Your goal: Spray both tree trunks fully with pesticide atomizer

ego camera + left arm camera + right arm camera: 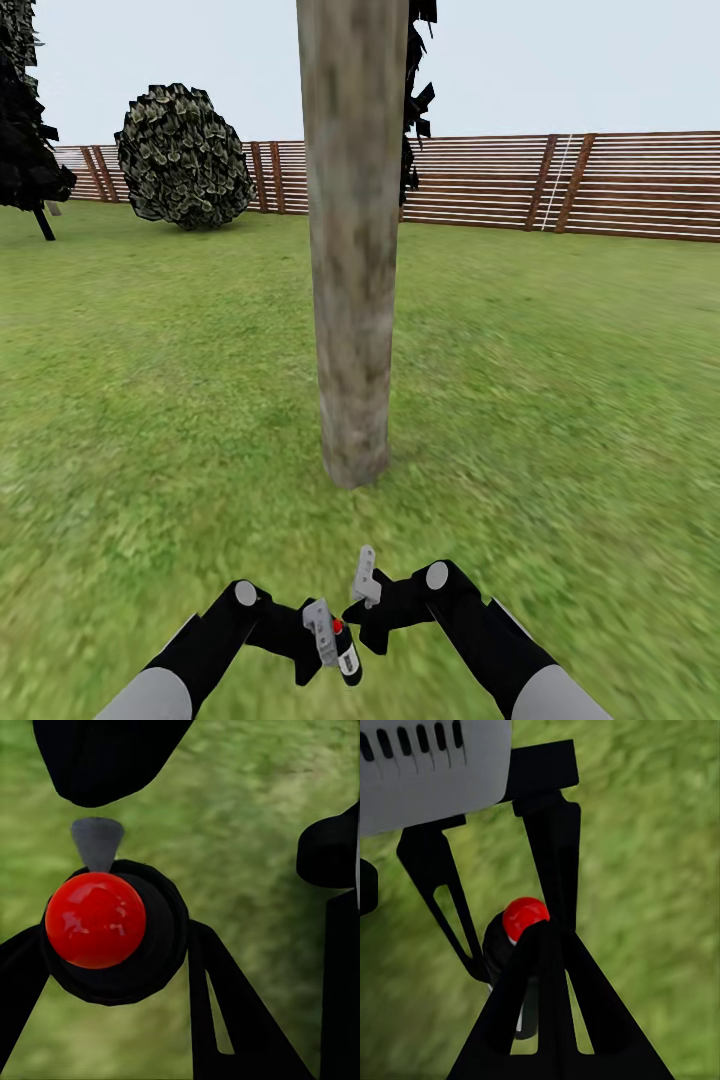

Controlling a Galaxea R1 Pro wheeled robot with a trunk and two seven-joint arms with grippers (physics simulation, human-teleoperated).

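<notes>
A mottled green grass floor (560,400) is seen stretching to a brown slatted wooden fence (640,185), with a round dark bush (183,157) at the far left. A thick grey-brown tree trunk (350,250) is planted upright just ahead of both arms. The pesticide atomizer (346,652), dark-bodied with a red cap, is held low in the left gripper (325,632), whose fingers are clamped on its sides. The red cap (95,919) is shown large in the left wrist view. The right gripper (364,590) is together.
</notes>
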